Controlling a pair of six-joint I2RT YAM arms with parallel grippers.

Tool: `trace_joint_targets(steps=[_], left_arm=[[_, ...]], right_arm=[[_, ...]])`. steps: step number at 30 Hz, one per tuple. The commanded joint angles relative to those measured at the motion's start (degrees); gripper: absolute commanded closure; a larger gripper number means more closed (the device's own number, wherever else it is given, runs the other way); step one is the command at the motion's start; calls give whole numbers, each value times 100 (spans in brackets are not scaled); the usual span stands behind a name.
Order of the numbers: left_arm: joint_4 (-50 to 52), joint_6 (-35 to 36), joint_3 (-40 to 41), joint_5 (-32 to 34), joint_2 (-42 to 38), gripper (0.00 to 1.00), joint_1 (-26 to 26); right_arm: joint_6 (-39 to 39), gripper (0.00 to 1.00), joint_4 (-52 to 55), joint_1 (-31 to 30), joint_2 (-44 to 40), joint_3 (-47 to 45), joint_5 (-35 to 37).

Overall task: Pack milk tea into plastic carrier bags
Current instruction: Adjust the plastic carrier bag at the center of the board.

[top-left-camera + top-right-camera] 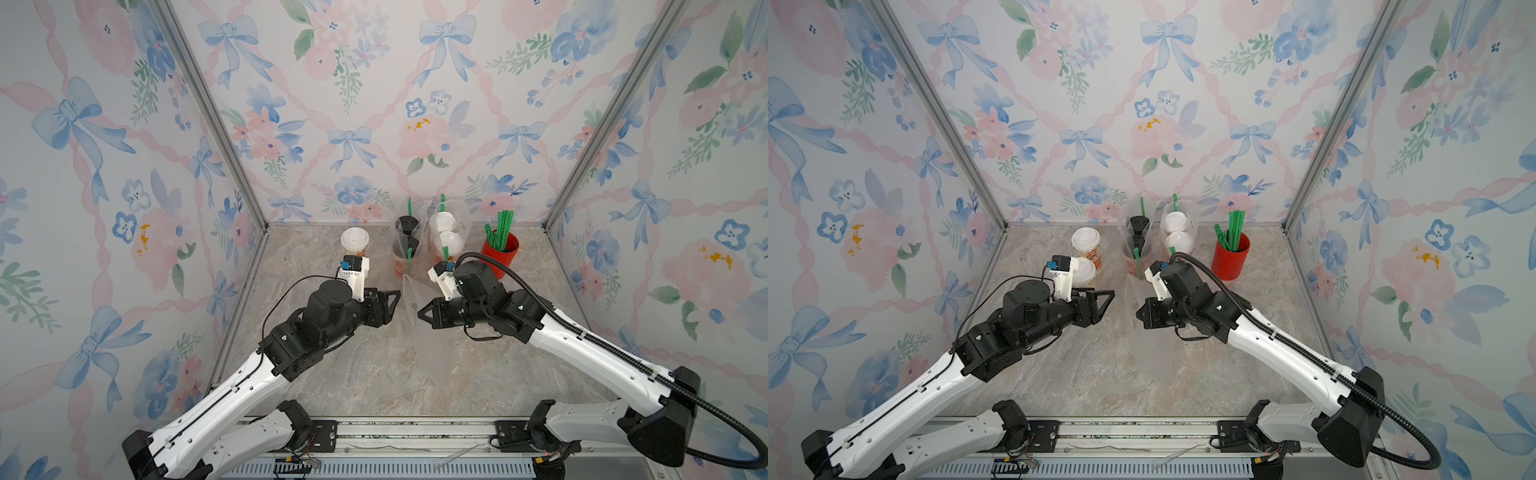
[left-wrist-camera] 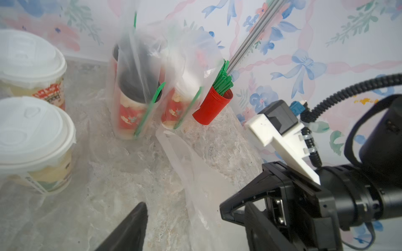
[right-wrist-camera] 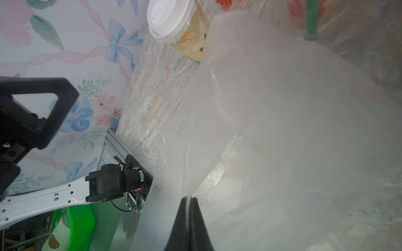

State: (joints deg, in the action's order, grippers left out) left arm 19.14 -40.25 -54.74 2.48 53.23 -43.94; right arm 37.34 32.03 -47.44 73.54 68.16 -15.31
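Note:
Two cream-printed, white-lidded milk tea cups point(image 1: 1086, 243) point(image 1: 1086, 270) stand loose at the back left; both also show in the left wrist view point(image 2: 30, 63) point(image 2: 34, 139). An empty clear carrier bag point(image 1: 419, 328) hangs between the arms. My right gripper point(image 3: 188, 198) point(image 1: 419, 311) is shut on a fold of this bag's film point(image 3: 282, 130). My left gripper point(image 2: 195, 217) point(image 1: 397, 296) faces it, open, with the bag's film point(image 2: 195, 173) still beyond its spread fingers. At the back, one bag holds two black-lidded cups point(image 1: 407, 241) and another bag holds two white-lidded cups point(image 1: 449, 237).
A red cup of green straws point(image 1: 500, 253) stands at the back right, close behind the right wrist. Green straws stick out of both packed bags. Floral walls close in the marble tabletop point(image 1: 374, 374) on three sides. The arm bases sit on a rail at the front edge.

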Motion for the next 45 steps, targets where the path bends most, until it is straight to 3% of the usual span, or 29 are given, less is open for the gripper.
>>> trace_joint_targets(steps=[1,6,17,25,27,31,35,38,45], left_arm=[[205,-782,156,-256,302,22,52],[205,-597,39,-840,891,20,151],[69,-335,104,-1711,1636,46,283],[-689,-280,248,-2711,2229,45,282],[-745,-216,243,-2814,2310,53,281],[-741,-152,268,-2744,2252,79,340],[-721,-74,306,-2493,1864,95,436],[-539,-25,276,-2152,1497,100,507],[345,300,-49,-1331,931,100,545]], right_arm=[[150,100,-263,-114,56,-88,-73],[159,100,-202,-172,5,-160,-51],[234,100,-30,-176,-319,-251,263],[194,100,101,-177,-390,-182,335],[190,100,170,-170,-432,-163,428],[233,100,555,-170,-577,-42,887],[289,100,1071,-152,-816,122,1431],[335,100,1366,-119,-1027,224,1654],[343,100,2200,-73,-1372,352,2124]])
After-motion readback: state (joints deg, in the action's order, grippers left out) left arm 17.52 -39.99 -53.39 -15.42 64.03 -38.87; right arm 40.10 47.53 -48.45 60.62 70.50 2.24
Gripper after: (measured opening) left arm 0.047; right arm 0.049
